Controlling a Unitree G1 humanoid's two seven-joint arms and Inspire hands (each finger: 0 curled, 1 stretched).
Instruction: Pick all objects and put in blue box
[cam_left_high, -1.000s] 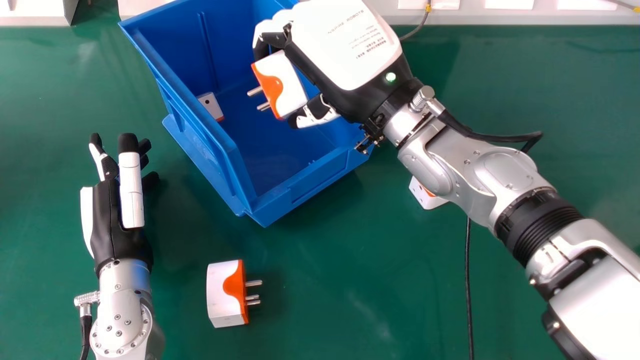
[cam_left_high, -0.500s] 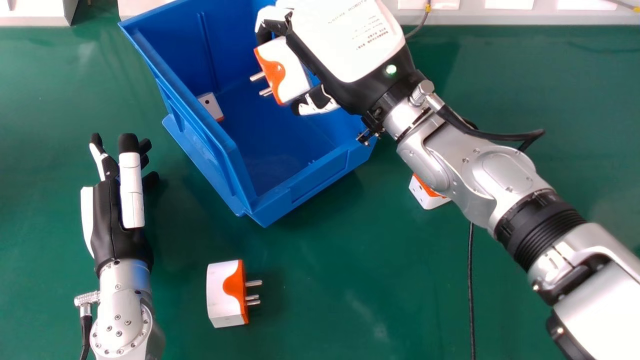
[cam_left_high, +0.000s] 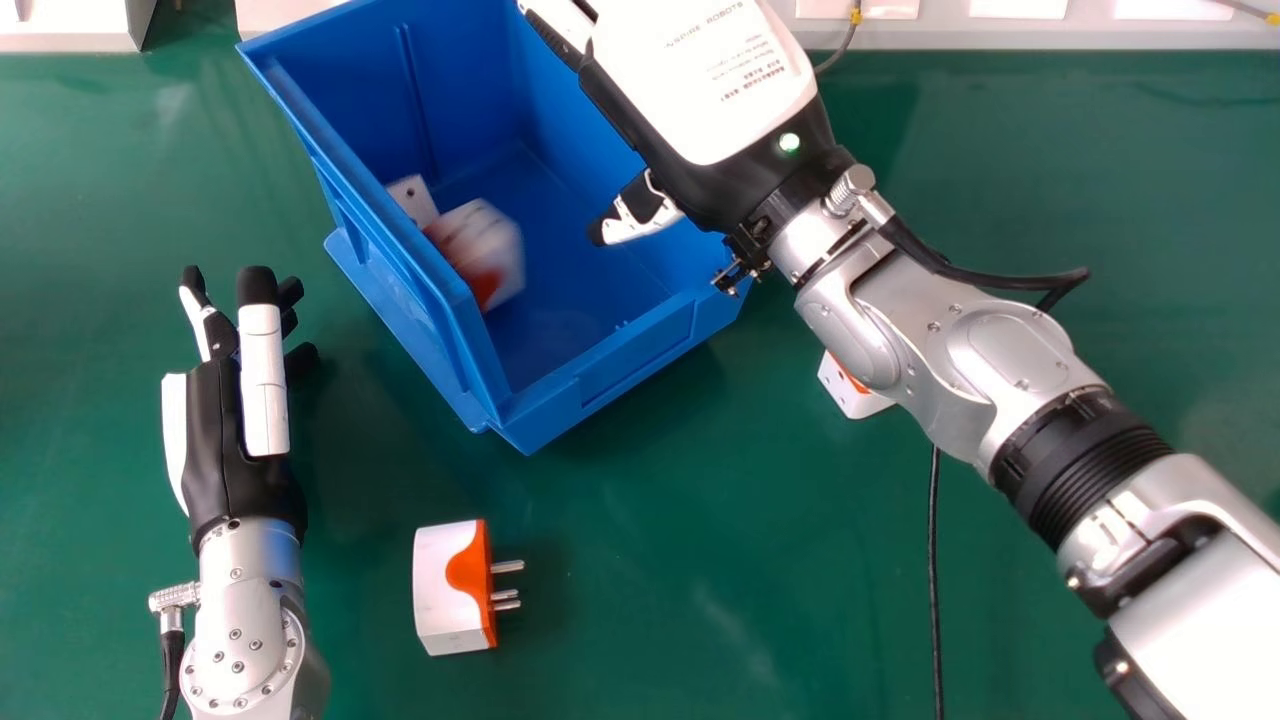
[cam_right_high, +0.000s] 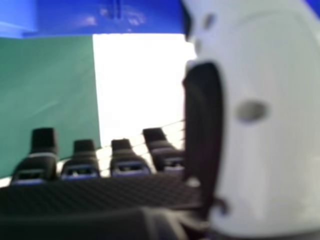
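Head view: hovering over blue box (cam_left_high: 640, 355) with unclasped, empty right hand (cam_left_high: 700, 90); showing blurred adapter (cam_left_high: 490, 250) beside white adapter (cam_left_high: 412, 197) inside, orange-banded adapter (cam_left_high: 448, 590) on tabletop (cam_left_high: 700, 560) near straight-fingered, empty left hand (cam_left_high: 225, 440), half-hidden adapter (cam_left_high: 845, 392) by right arm. Right hand view: extending straight fingers (cam_right_high: 43, 142), gripping nothing.

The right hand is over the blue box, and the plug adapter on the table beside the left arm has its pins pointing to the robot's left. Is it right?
Not quite: in the head view, the plug adapter beside the left arm has its pins pointing to the robot's right. The right hand is over the blue box.
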